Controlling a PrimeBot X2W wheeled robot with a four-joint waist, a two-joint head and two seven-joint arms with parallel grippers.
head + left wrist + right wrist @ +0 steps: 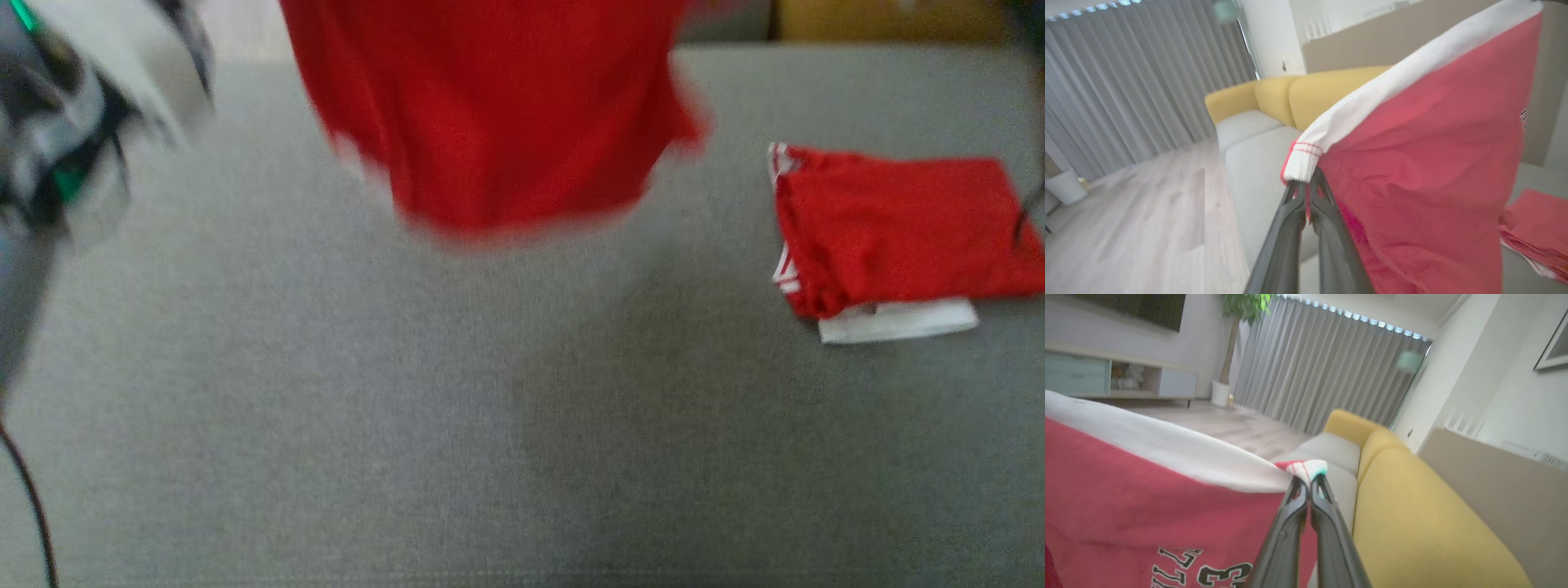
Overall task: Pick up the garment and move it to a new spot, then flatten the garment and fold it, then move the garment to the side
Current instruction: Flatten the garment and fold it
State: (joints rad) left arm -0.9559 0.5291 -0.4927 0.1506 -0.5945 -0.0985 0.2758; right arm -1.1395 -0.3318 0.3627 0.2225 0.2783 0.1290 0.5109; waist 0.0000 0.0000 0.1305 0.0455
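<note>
Garment: we see the red garment (498,106) hanging in the air over the far middle of the grey surface (326,425), its lower hem clear of that surface

White band: the garment's white band (1392,81) runs along the top edge, pulled fairly straight, with one end pinched at each side

Done so far: we judge the pick-up made, since the whole piece hangs free and nothing of it lies on the surface

Left to do: we judge that setting it down at a new spot, flattening, folding and moving it aside are all not yet done

Left gripper: the left gripper (1308,181) has its fingers pressed together on the left end of the band

Right gripper: the right gripper (1309,482) is clamped the same way on the right end of the band

Arm pose: both grippers are raised and held apart, so the cloth drops like a curtain; the left arm (73,122) shows blurred at the far left

Nearby: a folded red piece (898,233) lies on the surface to the right, well apart from the hanging hem

Beyond: a yellow sofa back (1412,506) on the far side, then grey curtains (1323,375)
</note>
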